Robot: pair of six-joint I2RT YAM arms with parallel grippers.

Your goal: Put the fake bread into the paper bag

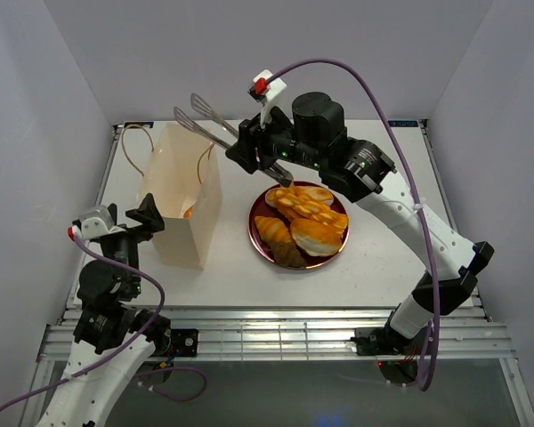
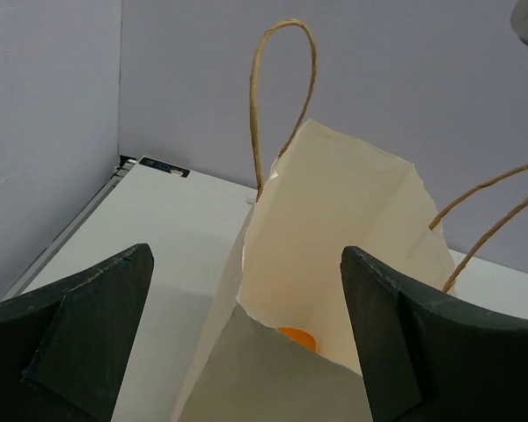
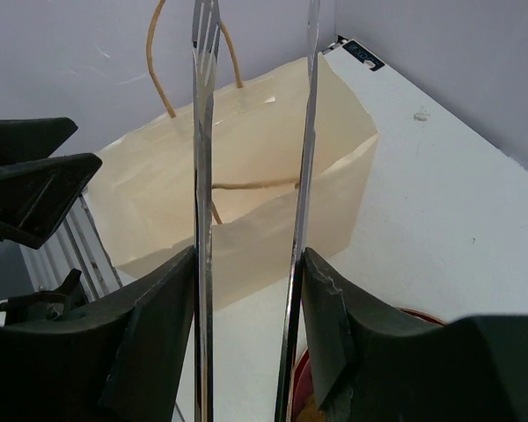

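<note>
The right arm [image 1: 400, 205] is stretched leftward across the dark red plate [image 1: 260, 238], and the right gripper [image 1: 254, 153] is carried just beside the far right corner of the paper bag [image 1: 182, 191]. The tongs [image 1: 205, 118] are clamped from outside by its fingers [image 3: 158, 343]. The two blades are kept apart, roughly parallel, with nothing pinched between them, and are raised over the bag's open mouth.

The left gripper [image 1: 149, 213] is held at the bag's near left side with its jaws spread wide.

The fake bread [image 1: 307, 222] is heaped on the plate, glossy golden-orange and brown. One orange piece [image 2: 297, 337] is seen at the bottom of the upright bag.
</note>
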